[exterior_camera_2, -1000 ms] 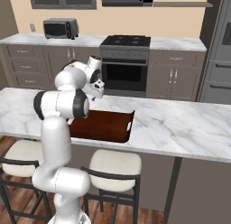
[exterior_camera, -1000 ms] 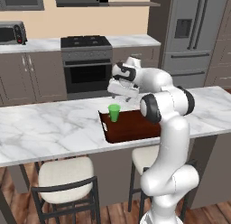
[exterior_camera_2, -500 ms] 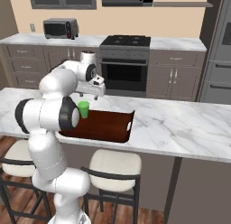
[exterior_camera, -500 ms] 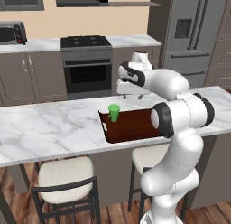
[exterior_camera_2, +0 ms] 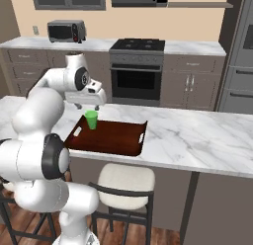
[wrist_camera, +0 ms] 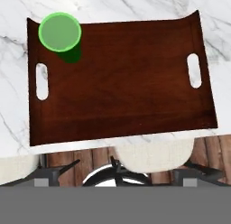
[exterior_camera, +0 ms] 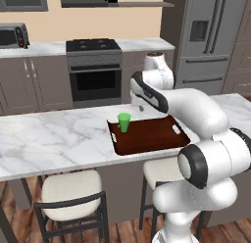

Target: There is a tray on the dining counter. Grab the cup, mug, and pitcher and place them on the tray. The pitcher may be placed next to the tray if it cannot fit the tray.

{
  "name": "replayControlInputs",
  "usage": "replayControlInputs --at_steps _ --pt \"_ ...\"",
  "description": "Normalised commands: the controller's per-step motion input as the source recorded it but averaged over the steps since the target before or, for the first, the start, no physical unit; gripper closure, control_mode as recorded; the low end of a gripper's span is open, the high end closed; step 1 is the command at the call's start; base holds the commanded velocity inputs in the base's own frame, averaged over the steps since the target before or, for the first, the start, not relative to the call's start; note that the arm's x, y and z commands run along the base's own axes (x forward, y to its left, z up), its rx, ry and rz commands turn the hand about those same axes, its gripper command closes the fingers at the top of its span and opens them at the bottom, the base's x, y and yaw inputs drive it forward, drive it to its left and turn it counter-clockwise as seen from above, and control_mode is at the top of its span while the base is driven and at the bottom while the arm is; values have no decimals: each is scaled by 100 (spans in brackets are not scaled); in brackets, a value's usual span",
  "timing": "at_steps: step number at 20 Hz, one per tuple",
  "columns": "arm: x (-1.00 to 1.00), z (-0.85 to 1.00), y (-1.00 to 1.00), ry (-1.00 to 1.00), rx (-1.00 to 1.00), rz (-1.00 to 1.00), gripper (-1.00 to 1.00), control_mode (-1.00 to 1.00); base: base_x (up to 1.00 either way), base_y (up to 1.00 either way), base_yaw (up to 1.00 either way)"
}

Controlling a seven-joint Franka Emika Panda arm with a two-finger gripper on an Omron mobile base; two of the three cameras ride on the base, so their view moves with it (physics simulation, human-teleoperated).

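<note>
Whether the jaws are open or closed cannot be told: the gripper [exterior_camera_2: 88, 106] is small and dark under the hand, above the tray's [wrist_camera: 122, 92] far edge. The cup [wrist_camera: 60, 32] stands upright in a tray corner by one handle slot, on the counter [exterior_camera: 54, 139]. Stools [exterior_camera_2: 123, 182] are partly cut off below.

A black-fronted oven [exterior_camera: 94, 84] with a gas hob [exterior_camera_2: 138, 43] sits in the back wall of grey cabinets [exterior_camera_2: 191, 88] under a pale worktop [exterior_camera: 34, 49], below a beige wall. A silver microwave [exterior_camera_2: 66, 31] stands on that worktop, to the left of the hob. A tall steel refrigerator [exterior_camera: 214, 41] rises at the right. Two cream-cushioned stools [exterior_camera: 71, 197] with dark frames stand on the wood-plank floor [exterior_camera_2: 165, 233]; one stool seat [wrist_camera: 152, 154] shows from above.
</note>
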Motion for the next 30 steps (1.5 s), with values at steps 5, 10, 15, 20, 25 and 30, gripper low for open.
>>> replayControlInputs --at_steps 5,10,15,20,25,30 --pt "-73 60 -2 -5 0 0 -100 -100 0 0 0" --pt "-72 35 -29 -15 0 0 -100 -100 0 0 0" --pt "-60 35 -31 -9 1 0 -100 -100 0 0 0" --pt "-49 5 -34 -8 0 1 -100 -100 0 0 0" --pt "-23 4 -11 0 0 5 -100 -100 0 0 0" --pt "0 0 0 0 0 0 -100 100 -72 -19 1"
